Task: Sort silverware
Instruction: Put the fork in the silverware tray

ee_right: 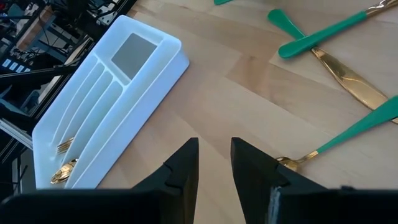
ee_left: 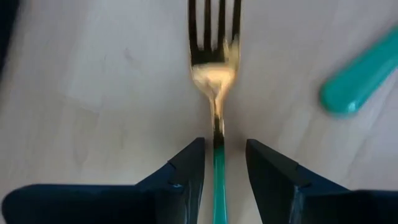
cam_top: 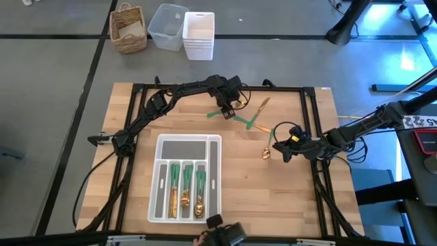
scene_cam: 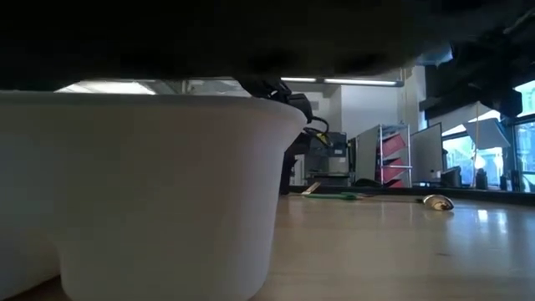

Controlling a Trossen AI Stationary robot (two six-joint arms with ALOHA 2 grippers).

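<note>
Left fingers (ee_left: 188,171) astride green-handled fork (ee_left: 214,68); no legible writing.

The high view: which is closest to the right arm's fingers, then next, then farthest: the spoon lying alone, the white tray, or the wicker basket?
Measured from the right gripper in the high view:
1. Lone spoon, on the table right beside the fingers.
2. White tray, at the table's middle, toward the front.
3. Wicker basket, on the floor beyond the table's far left corner.
</note>
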